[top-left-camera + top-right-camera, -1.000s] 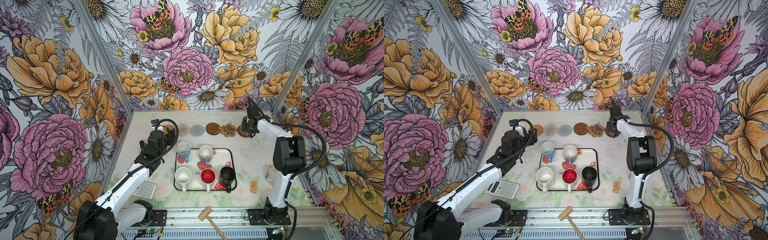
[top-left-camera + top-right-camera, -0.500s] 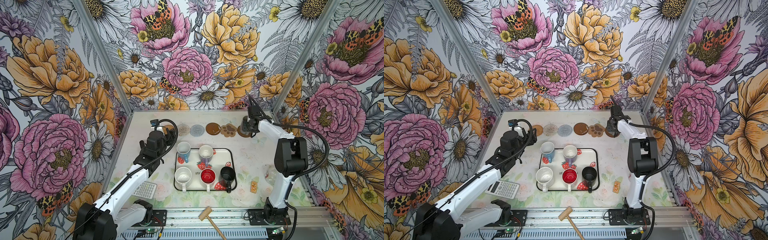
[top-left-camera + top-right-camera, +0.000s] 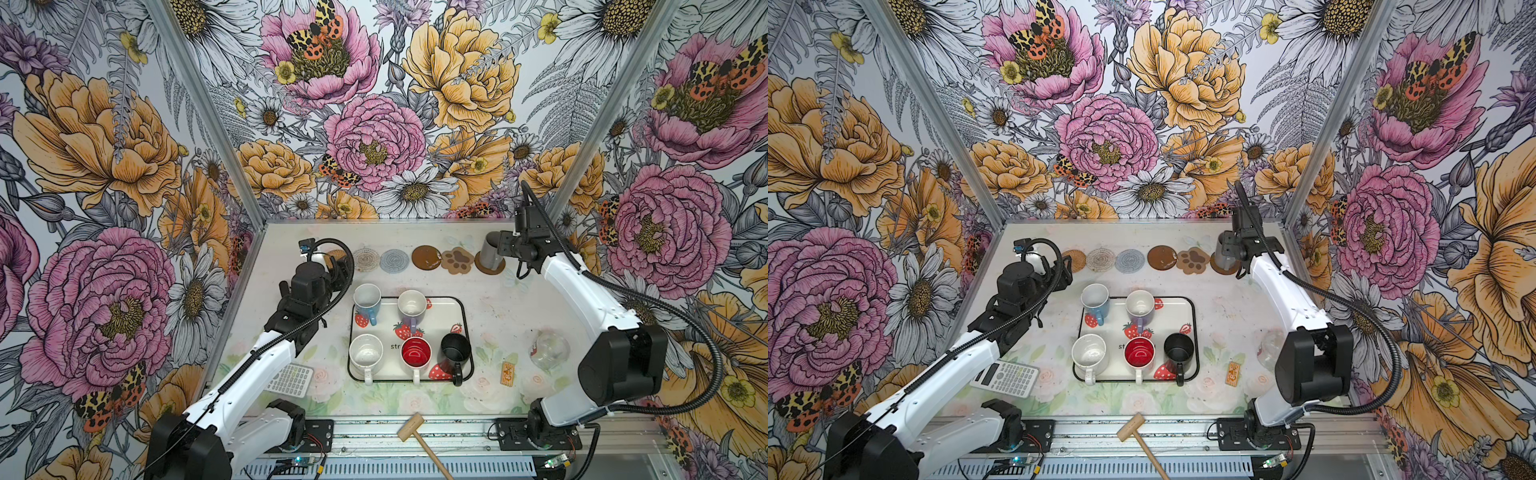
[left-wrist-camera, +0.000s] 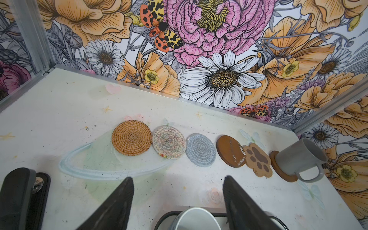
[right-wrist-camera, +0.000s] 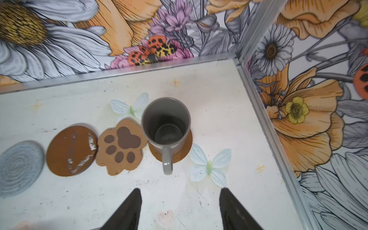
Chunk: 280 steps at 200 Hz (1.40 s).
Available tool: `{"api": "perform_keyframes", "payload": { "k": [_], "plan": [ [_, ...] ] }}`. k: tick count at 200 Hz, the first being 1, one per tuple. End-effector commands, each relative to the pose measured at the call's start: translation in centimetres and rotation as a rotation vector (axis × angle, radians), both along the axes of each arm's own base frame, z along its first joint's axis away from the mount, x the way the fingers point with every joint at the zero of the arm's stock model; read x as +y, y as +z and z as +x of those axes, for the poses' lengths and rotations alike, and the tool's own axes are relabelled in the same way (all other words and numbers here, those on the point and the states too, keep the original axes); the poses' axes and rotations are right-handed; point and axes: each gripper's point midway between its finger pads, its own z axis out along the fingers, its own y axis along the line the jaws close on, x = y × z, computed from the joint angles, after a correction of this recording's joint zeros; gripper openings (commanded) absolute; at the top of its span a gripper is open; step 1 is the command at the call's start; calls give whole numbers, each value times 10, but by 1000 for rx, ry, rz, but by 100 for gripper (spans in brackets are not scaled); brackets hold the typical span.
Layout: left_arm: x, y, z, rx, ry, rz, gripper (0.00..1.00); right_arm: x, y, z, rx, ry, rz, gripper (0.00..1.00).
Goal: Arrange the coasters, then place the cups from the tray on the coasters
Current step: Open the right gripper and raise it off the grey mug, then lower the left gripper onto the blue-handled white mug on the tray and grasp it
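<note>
The arranging is far from finished. Six coasters lie flat in a row on the tabletop (image 3: 498, 307), across the upper middle of both top views. From left to right they are the tan woven round (image 4: 131, 137), the beige woven round (image 4: 168, 141), the grey-blue round (image 4: 200, 149), a brown disc (image 4: 231, 150), the paw-shaped coaster (image 4: 258, 160) and a second brown disc (image 5: 179, 157). Neighbours touch or nearly touch.

One placement is done: the grey mug (image 5: 166, 123) stands upright on the second brown disc at the right end of the row.

Five cups are left on the tray (image 3: 446, 320) in the centre of the top views. The light blue mug (image 3: 367, 299) sits at its upper left corner with the lavender mug (image 3: 412, 306) beside it. The white mug (image 3: 365, 351), the red-lined mug (image 3: 415, 352) and the black mug (image 3: 456, 348) stand along its lower edge. Five coasters are bare, so most of the placing is left.

The right tool (image 5: 180, 188) is released, jaws spread with nothing between them, just short of the grey mug's handle. The left tool (image 4: 177, 177) is also spread and empty, hovering at the tray's upper left corner. The rim below it is probably the light blue mug's.

On the tray only "str" can be read, and the red-lined mug hides the rest. A small orange ticket (image 3: 508, 372) at lower right carries print too small to read. No brand can be made out on the calculator (image 3: 1005, 378).
</note>
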Motion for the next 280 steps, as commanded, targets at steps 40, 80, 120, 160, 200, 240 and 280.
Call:
{"api": "perform_keyframes", "payload": {
  "k": [40, 80, 120, 160, 200, 240, 280],
  "plan": [
    [-7, 12, -12, -8, -46, -46, 72, 70, 54, -33, -181, 29, 90, 65],
    [-9, 18, -18, -16, -53, -42, 72, 101, 49, -48, -236, 24, 163, 65],
    [-21, 14, -19, 87, -102, 0, 73, 109, 28, -66, -281, 22, 268, 65],
    [-49, 8, -31, 221, -219, 120, 77, 101, 24, -76, -311, 11, 288, 66],
    [-75, -10, -52, 343, -326, 166, 78, 93, 18, -84, -323, -4, 289, 68],
    [-90, -40, -70, 461, -375, 225, 78, 86, 17, -91, -340, -15, 293, 69],
    [-98, -70, -77, 551, -377, 255, 78, 81, 15, -95, -351, -23, 298, 70]
  ]
}}
